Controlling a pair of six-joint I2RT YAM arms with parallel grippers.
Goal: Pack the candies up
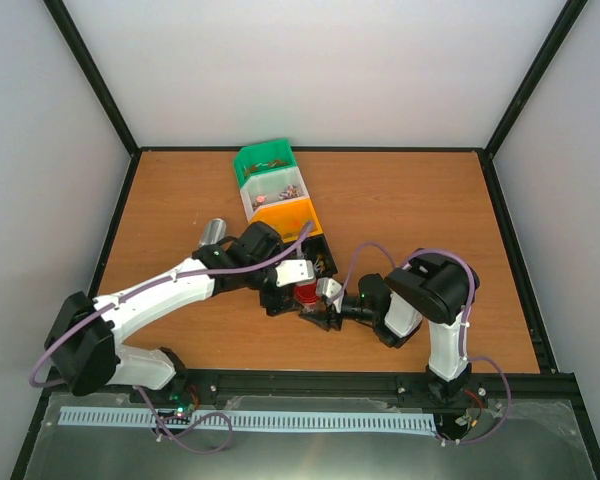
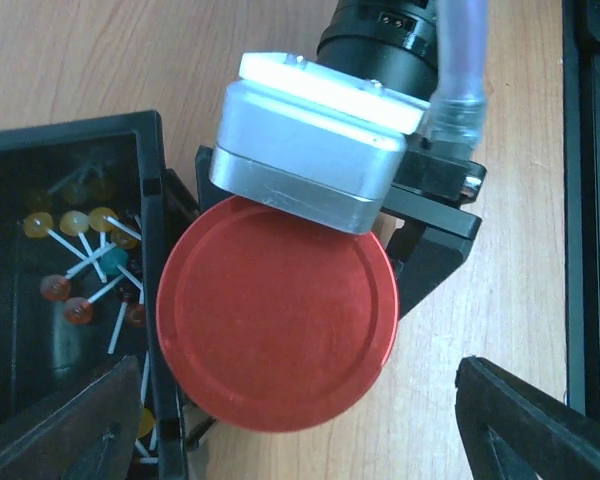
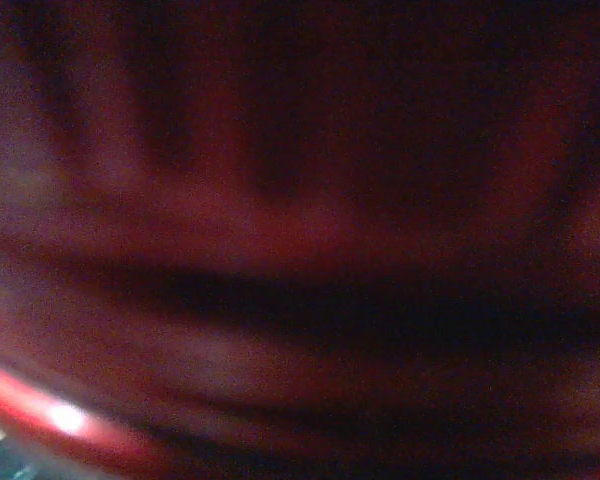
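Note:
Small mixed-colour candies [image 1: 277,190] lie in the white bin [image 1: 248,202], with more in the green bin [image 1: 242,165]. Lollipops [image 2: 80,250] with white sticks lie in the black bin [image 2: 152,200]. A jar with a round red lid [image 2: 277,313] stands beside the black bin; it also shows in the top view [image 1: 305,295]. My right gripper [image 1: 318,303] grips the jar from the side, and its wrist view is filled with dark red blur. My left gripper [image 2: 295,405] is open above the lid, with one finger [image 2: 525,425] on each side.
The green, white, orange [image 1: 285,215] and black bins form a row from the back centre toward the arms. A silvery cylinder [image 1: 212,232] lies behind the left forearm. The two arms meet closely at the jar.

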